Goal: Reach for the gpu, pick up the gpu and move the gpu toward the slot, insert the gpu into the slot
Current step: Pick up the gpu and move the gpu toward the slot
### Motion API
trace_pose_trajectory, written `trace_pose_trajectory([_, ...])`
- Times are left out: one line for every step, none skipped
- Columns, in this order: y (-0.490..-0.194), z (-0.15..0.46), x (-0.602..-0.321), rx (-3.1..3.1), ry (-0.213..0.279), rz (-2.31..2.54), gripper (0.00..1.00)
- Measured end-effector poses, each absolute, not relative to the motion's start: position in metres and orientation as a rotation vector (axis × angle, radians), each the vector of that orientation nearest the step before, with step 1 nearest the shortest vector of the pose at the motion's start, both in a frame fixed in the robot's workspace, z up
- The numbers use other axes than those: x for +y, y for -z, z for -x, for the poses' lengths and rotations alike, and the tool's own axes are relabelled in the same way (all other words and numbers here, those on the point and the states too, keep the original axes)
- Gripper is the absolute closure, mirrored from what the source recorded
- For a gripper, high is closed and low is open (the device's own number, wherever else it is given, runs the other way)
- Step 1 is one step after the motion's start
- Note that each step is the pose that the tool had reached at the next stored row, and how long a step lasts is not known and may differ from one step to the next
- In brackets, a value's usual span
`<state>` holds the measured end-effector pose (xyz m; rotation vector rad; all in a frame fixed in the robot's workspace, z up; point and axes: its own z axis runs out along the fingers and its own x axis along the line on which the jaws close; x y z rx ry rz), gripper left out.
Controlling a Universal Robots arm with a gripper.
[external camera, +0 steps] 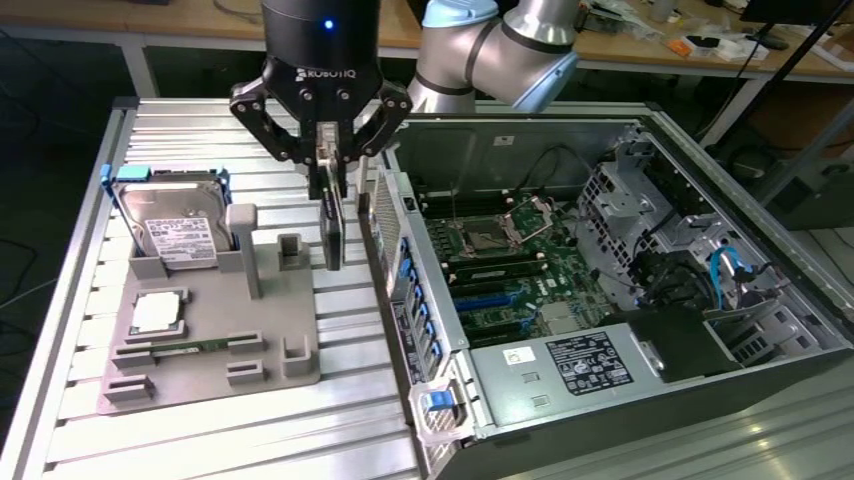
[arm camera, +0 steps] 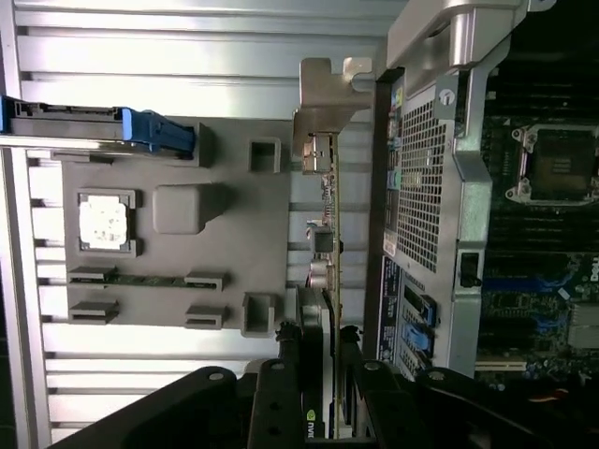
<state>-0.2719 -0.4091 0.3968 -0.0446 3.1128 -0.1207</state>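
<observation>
The tool [external camera: 331, 180] is clenched on the top edge of the thin green gpu card with silver metal bracket [external camera: 332, 235]. The card is hung edge-down beneath it, above the table beside the grey moulded holder tray [external camera: 200, 340], probably so its lower connector edge is left free. The open grey computer case [external camera: 601, 260] lies just beside.
</observation>
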Motion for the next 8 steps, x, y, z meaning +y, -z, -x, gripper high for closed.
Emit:
trace_pose_trajectory([-0.399, 0.272, -0.409, 3.112, 0.121, 0.055, 0.73])
trace_pose_trajectory([-0.402, 0.272, -0.409, 3.112, 0.12, 0.064, 0.73])
trace_pose_trajectory([-0.404, 0.272, -0.409, 3.112, 0.12, 0.07, 0.73])
trace_pose_trajectory([-0.407, 0.271, -0.409, 3.111, 0.12, 0.076, 0.73])
trace_pose_trajectory([-0.41, 0.271, -0.409, 3.111, 0.12, 0.081, 0.73])
trace_pose_trajectory([-0.415, 0.271, -0.409, 3.111, 0.12, 0.086, 0.73])
trace_pose_trajectory([-0.422, 0.271, -0.408, 3.11, 0.12, 0.094, 0.73])
trace_pose_trajectory([-0.431, 0.271, -0.408, 3.11, 0.12, 0.102, 0.73])
